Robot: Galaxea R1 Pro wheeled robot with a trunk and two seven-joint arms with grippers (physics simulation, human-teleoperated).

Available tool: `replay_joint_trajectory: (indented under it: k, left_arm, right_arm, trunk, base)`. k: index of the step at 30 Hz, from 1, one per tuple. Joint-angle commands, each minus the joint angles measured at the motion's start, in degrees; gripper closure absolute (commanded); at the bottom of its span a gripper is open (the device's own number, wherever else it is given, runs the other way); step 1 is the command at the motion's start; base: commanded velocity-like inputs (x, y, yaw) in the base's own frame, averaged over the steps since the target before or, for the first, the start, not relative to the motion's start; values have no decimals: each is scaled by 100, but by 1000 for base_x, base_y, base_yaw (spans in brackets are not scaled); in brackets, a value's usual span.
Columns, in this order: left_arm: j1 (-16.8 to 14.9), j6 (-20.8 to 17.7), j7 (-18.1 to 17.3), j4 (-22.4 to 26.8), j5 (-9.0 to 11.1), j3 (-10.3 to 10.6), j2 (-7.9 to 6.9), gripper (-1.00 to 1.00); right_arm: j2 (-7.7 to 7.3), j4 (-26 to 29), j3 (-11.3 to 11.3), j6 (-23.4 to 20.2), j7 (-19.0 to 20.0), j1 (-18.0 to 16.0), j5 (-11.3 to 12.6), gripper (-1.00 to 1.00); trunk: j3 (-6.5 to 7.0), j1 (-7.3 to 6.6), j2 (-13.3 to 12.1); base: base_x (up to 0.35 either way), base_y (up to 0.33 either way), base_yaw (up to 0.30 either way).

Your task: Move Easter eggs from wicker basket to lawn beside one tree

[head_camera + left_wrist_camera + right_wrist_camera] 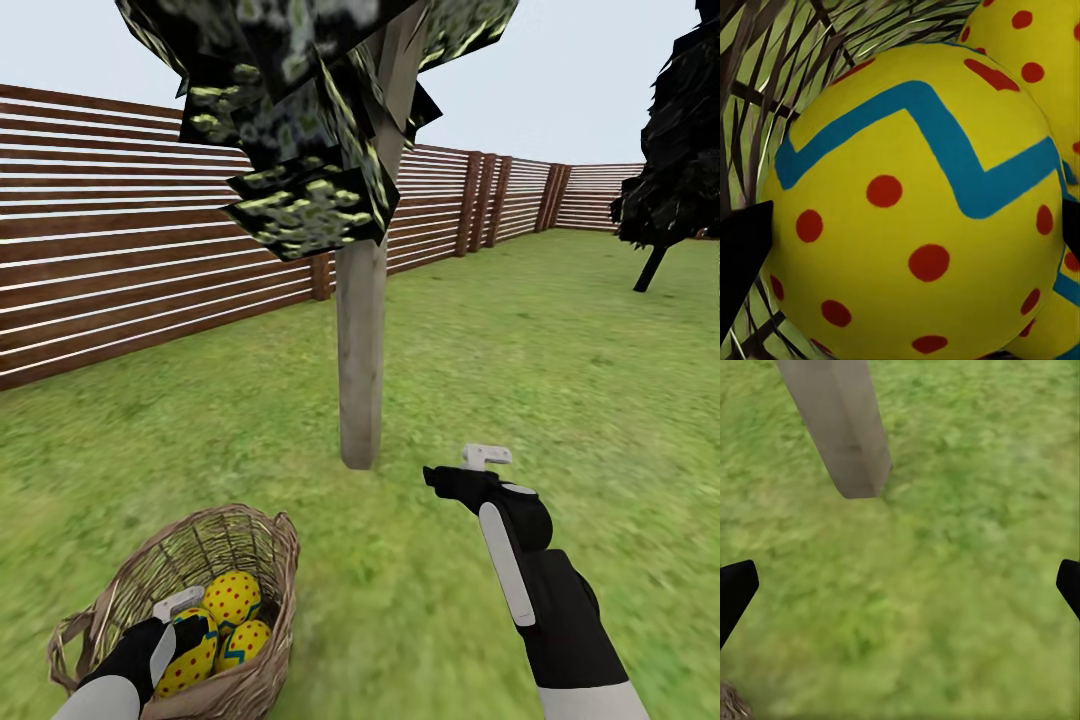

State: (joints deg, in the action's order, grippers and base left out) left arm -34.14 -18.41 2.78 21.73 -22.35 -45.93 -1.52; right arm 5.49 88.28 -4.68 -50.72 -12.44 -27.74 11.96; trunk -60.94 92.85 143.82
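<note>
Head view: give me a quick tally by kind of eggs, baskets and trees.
Easter eggs: 3, all in the basket
Wicker basket: 1
Speckled tree: 1
All-black tree: 1
Total: 6

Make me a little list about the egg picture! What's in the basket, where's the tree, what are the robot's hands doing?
eggs: three Easter eggs, all inside the wicker basket
tree: on the lawn, just beyond the basket
left gripper: in the basket, fingers either side of one egg
right gripper: open, empty, over grass near the trunk
fence: behind the tree
</note>
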Motion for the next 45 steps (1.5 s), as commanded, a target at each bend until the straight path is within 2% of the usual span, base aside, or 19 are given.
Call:
replay_joint_trajectory:
  k: [1,6,14,16,33,37,41,45]
  left_arm:
    - [-5,-22,2,7,-6,-21,3,100]
    - [-5,-22,3,7,-6,-21,3,100]
    - [-5,-36,17,7,-6,-21,3,100]
    - [-5,-66,24,7,-6,-21,2,100]
    - [-5,-110,25,-2,-6,-21,1,100]
    - [-5,-117,28,-2,-6,-21,-2,100]
    - [-5,-118,32,-2,-6,-21,-4,100]
    - [-5,-126,24,-2,-7,-21,2,100]
  right_arm:
    - [0,5,-5,-17,-57,-4,60,-100]
    - [-3,5,-3,-17,-56,-4,60,-100]
    - [-3,5,-1,-17,-46,-4,68,-100]
    - [-4,4,1,-17,37,-4,63,-100]
    - [-4,-4,2,-17,127,-4,53,-100]
    - [-4,-4,2,-17,127,-4,53,-100]
    - [-4,-4,2,-17,127,-4,54,-100]
    - [-4,-4,2,-17,127,-4,53,-100]
  trunk:
    - [-5,-1,2]
    - [61,-9,-2]
    - [61,-9,-2]
    - [106,-14,-4]
    - [106,-14,-4]
    - [194,-24,-10]
    - [194,-24,-10]
    - [261,-32,-14]
  base:
    - [0,0,0]
    - [0,0,0]
    - [0,0,0]
    - [0,0,0]
    - [0,0,0]
    - [0,0,0]
    - [0,0,0]
    - [0,0,0]
